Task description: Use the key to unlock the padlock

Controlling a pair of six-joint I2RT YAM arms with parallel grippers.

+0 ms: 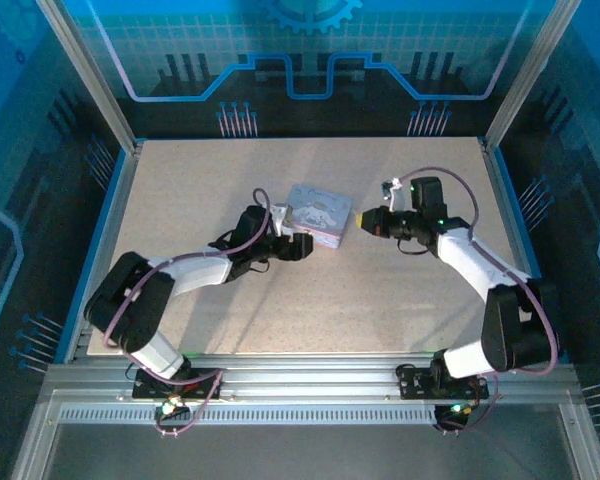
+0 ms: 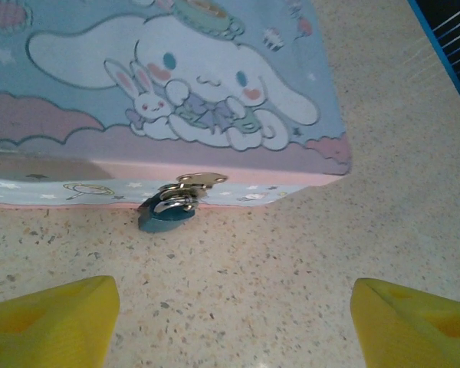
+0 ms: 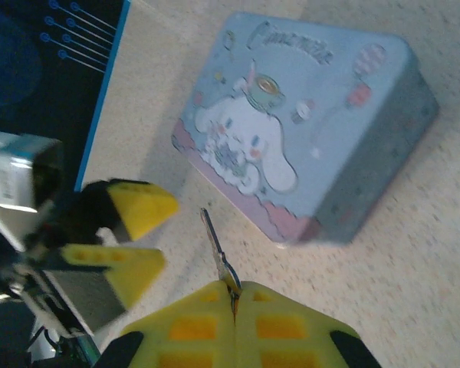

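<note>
Speckled beige tabletop (image 1: 380, 300) lies inside blue-lit walls, and on it sits one tin (image 1: 317, 215), pale blue with a pink base and a white cartoon dog on its lid. One small blue padlock (image 2: 167, 215) hangs from the single silvery clasp (image 2: 190, 184) on the tin's front wall and rests against the tabletop. My left gripper (image 2: 230, 322) faces that wall with its two yellow fingers (image 2: 54, 318) spread wide and nothing between them; the padlock sits ahead of the gap, apart from both. My right gripper (image 3: 234, 295) is pressed closed on one key (image 3: 217, 253), pinched at its head, with the thin blade sticking out toward the tin and ending just short of its pink edge. From above, the tin lies between my two grippers.
</note>
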